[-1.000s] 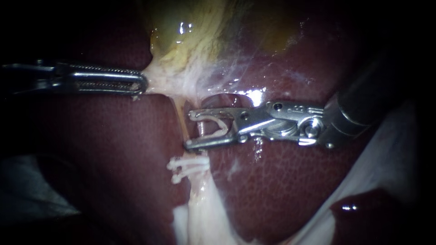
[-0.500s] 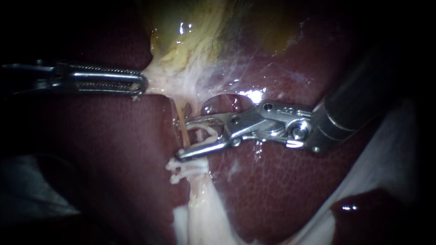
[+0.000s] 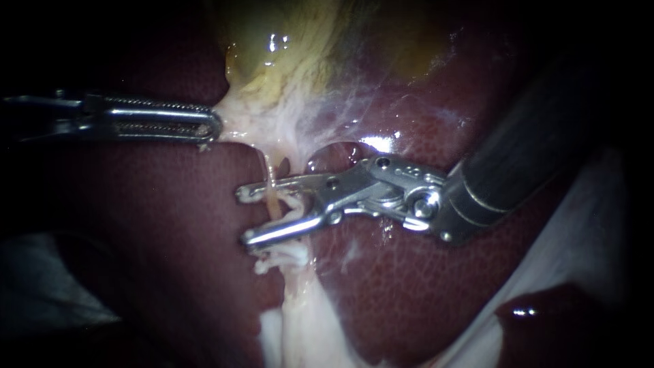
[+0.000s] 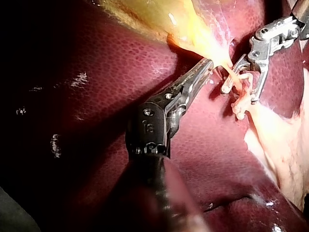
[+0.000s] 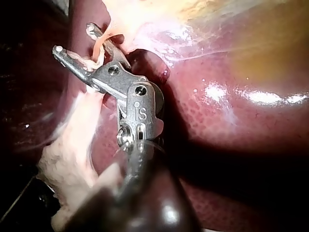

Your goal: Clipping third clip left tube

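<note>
The left tube [image 3: 271, 178] runs as a thin pale strand from the gallbladder's neck down to two white clips [image 3: 279, 257]. My right instrument [image 3: 243, 215] reaches in with open jaws that straddle this tube just above those clips. A white clip [image 3: 294, 206] sits inside the jaws. In the right wrist view the tube [image 5: 99, 46] crosses between the open jaws of the right instrument [image 5: 73, 37]. My left instrument [image 3: 212, 127] is shut on pale tissue at the neck of the gallbladder [image 3: 286, 48] and holds it taut. The left wrist view shows the left instrument [image 4: 207, 65] and the right instrument [image 4: 239, 94].
Dark red liver [image 3: 409, 286] lies on both sides of the tube. Pale fatty tissue [image 3: 300, 320] hangs below the clips. Pale tissue [image 3: 579, 225] lies under the right shaft.
My right instrument has slid to the left across the liver. Its open jaws, which stood short of the tube, now reach past it on both sides. The left instrument has held still.
</note>
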Controlling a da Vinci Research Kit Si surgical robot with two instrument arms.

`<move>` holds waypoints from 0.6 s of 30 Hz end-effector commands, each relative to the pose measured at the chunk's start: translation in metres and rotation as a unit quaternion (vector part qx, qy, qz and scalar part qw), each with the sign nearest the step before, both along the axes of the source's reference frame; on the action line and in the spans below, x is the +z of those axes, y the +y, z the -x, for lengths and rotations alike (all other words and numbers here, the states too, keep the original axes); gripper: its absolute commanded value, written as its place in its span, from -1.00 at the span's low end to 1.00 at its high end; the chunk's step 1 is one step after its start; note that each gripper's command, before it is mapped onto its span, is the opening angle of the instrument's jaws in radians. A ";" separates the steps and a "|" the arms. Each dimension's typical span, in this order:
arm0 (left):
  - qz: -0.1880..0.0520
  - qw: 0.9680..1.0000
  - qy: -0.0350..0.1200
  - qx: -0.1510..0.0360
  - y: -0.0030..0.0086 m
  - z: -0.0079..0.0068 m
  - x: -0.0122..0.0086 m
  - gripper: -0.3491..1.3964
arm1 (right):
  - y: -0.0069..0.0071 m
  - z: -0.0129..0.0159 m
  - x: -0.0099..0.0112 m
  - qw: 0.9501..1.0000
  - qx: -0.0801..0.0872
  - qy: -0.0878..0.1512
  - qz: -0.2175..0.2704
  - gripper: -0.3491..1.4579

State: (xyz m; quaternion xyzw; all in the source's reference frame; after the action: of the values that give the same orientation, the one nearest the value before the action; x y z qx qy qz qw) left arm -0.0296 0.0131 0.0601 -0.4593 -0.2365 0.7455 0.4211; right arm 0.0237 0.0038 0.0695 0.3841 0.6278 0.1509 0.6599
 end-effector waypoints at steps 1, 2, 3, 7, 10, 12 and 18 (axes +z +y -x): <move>0.000 1.000 0.000 0.000 0.0000 0.0001 0.0001 -1.00 | 0.0000 -0.0001 -0.0002 1.000 0.003 -0.002 0.000 -0.10; 0.000 1.000 0.000 0.000 -0.0001 0.0001 0.0001 -1.00 | 0.0000 -0.0002 -0.0005 1.000 0.005 -0.002 -0.001 -0.10; 0.000 1.000 0.000 0.000 -0.0001 0.0001 0.0001 -1.00 | 0.0000 -0.0002 -0.0007 1.000 0.007 -0.002 -0.001 -0.10; 0.000 1.000 0.000 0.000 -0.0001 0.0000 0.0001 -1.00 | 0.0003 0.0001 -0.0022 1.000 0.007 -0.001 -0.005 -0.11; 0.000 1.000 0.000 0.000 -0.0001 0.0000 0.0001 -1.00 | 0.0006 0.0005 -0.0035 1.000 0.009 -0.001 -0.007 -0.12; 0.000 1.000 0.000 0.000 -0.0001 0.0000 0.0001 -1.00 | 0.0008 0.0008 -0.0041 1.000 0.010 0.001 -0.010 -0.13; 0.000 1.000 0.000 0.000 -0.0001 0.0000 0.0001 -1.00 | 0.0008 0.0008 -0.0049 1.000 0.013 0.001 -0.014 -0.14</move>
State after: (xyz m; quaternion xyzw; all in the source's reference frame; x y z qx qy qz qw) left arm -0.0296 0.0131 0.0602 -0.4593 -0.2362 0.7455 0.4213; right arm 0.0228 0.0047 0.0646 0.3843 0.6318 0.1685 0.6517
